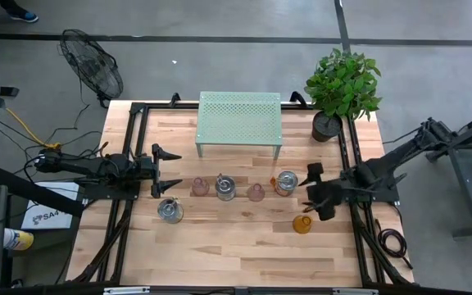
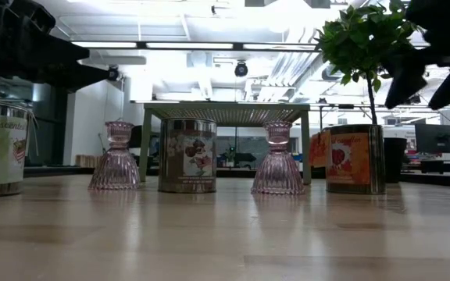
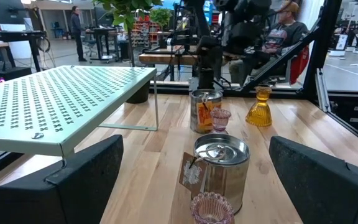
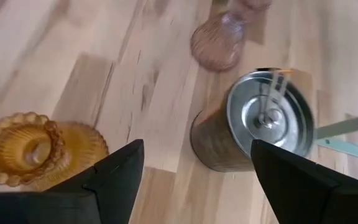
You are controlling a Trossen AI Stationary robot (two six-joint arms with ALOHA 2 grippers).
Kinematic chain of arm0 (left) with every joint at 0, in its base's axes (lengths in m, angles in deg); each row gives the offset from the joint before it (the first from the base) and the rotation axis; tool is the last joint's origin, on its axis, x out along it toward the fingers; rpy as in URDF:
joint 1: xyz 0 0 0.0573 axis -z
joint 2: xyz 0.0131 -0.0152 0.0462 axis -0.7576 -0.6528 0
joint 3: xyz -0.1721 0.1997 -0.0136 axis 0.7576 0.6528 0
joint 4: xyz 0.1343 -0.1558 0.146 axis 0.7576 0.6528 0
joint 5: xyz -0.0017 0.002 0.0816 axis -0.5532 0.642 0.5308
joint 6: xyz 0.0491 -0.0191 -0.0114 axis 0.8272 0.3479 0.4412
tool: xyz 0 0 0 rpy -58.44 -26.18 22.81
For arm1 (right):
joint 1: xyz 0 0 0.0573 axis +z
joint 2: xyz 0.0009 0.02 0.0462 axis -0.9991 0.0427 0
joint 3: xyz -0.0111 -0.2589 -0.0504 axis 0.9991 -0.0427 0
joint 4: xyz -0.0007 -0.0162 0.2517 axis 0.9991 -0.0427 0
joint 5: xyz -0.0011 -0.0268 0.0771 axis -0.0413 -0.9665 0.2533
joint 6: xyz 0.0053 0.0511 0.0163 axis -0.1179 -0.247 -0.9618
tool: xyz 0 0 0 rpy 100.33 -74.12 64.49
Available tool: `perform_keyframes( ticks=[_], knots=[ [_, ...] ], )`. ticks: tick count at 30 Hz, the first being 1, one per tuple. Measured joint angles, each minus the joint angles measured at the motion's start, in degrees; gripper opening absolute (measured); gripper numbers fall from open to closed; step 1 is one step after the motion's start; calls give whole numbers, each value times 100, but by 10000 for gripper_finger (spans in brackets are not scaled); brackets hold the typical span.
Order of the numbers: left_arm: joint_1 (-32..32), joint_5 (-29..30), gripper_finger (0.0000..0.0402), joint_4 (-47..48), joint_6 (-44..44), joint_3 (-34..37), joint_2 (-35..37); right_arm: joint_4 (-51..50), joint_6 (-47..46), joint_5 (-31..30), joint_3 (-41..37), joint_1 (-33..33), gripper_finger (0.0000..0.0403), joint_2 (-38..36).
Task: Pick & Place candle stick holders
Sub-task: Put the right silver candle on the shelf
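Spanning most of the high view, the pale wooden slatted table (image 1: 220,246) carries everything else, with the pale green perforated metal stand (image 1: 239,119) at its far middle and the dark plant pot with a leafy green plant (image 1: 342,86) at the far right corner. From the left side, the left arm's gripper (image 1: 170,170) hangs over the table just left of the row of holders, its jaws spread wide apart and holding nothing. From the right side, the right arm's gripper (image 1: 308,197) hovers between the rightmost metal holder and the amber one, its jaws also apart and empty; its wrist view shows both of those holders below the two dark fingers (image 4: 114,177). The holders stand in a rough line across the table's middle, nearer than the stand. One squat silvery metal cylinder holder (image 1: 170,211) sits at the left, nearer than the rest except the amber one and close to the left gripper. A second silvery metal cylinder holder with a flowered label (image 1: 225,188) stands mid-row, and a third silvery metal cylinder holder with an orange label (image 1: 285,183) stands just left of the right gripper. A ribbed pale pink glass holder (image 1: 200,187) stands just left of the middle cylinder, and another ribbed pale pink glass holder (image 1: 256,192) stands between the middle and right cylinders. The ribbed amber-orange glass holder (image 1: 302,224) stands apart at the near right, just nearer than the right gripper.
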Motion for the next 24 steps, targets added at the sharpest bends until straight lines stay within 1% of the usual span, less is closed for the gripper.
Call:
perform_keyframes(
  ticks=[5,8,12,18,24],
  knots=[
    [0,-2,399,-2,0,0,1,-262,584,620,610,-540,291,1091],
    [2,-3,399,-1,0,0,1,-527,748,755,991,-816,291,1543],
    [2,-4,399,-1,-2,0,1,-1045,800,779,1445,-1059,291,1997],
    [2,-7,399,0,-1,0,1,-1332,877,889,1709,-1163,291,2361],
    [1,-12,399,0,-1,-1,2,-1448,967,882,1729,-1164,291,2440]
  ],
)
